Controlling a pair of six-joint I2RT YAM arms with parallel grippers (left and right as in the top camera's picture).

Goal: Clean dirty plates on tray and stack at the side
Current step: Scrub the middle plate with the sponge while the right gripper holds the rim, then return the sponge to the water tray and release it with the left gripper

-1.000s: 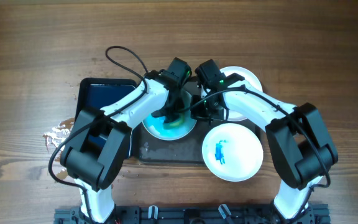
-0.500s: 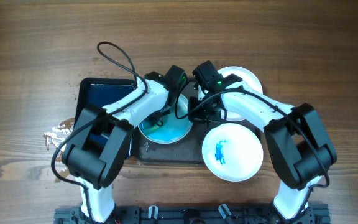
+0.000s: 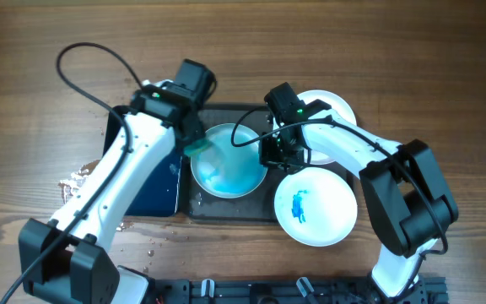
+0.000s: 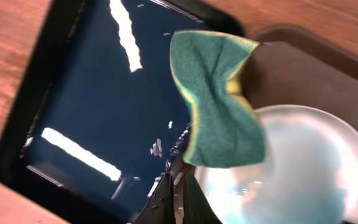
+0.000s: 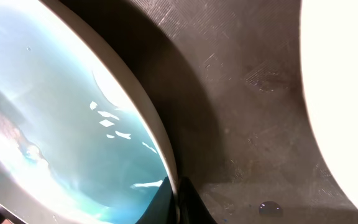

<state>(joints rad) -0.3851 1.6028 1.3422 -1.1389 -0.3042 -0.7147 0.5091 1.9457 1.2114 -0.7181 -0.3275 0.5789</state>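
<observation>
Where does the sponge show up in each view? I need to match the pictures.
Overhead: the sponge is left of centre, at the left rim of the blue-smeared plate.
Left wrist: the sponge hangs mid-frame, over the plate's upper left edge.
Right wrist: not in it.
Shared landmark: the plate, at lower right in the left wrist view and filling the left side in the right wrist view.

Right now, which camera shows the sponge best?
The left wrist view: the sponge fills mid-frame, green face and yellow layer clear, bent in the middle. Overhead shows only a small green patch at the rim of the blue-smeared plate. The right wrist view misses it.
</observation>
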